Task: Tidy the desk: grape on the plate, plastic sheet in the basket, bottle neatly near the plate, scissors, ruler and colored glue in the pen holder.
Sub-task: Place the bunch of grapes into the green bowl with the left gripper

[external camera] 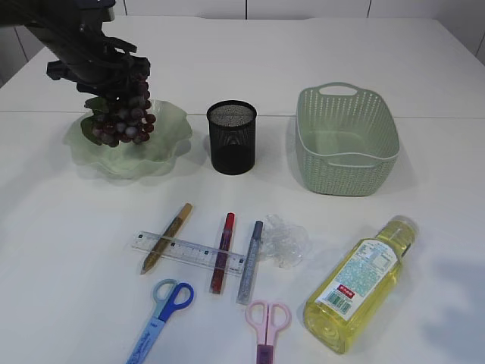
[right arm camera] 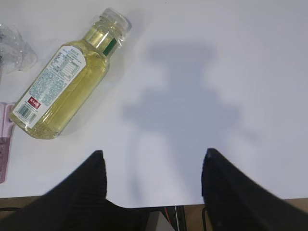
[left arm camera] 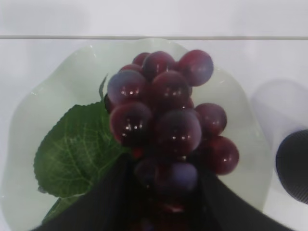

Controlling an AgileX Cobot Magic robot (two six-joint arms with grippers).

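Left gripper (left arm camera: 163,202) at upper left of the exterior view, jaws flanking the dark red plastic grape bunch (external camera: 125,114) above the pale green wavy glass plate (external camera: 170,136), grip or release unclear, right gripper (right arm camera: 151,180) spread apart over bare white table (right arm camera: 231,57), empty.

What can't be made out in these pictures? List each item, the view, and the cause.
- Left gripper, exterior view: the grape bunch covers its fingertips, so any grip is unclear.
- Plate, left wrist view: near rim cut by the frame edge and hidden by the dark gripper.
- Bottle label, right wrist view: print too small to read.
- Blue scissors and pink scissors, exterior view: blades cut by the bottom edge.
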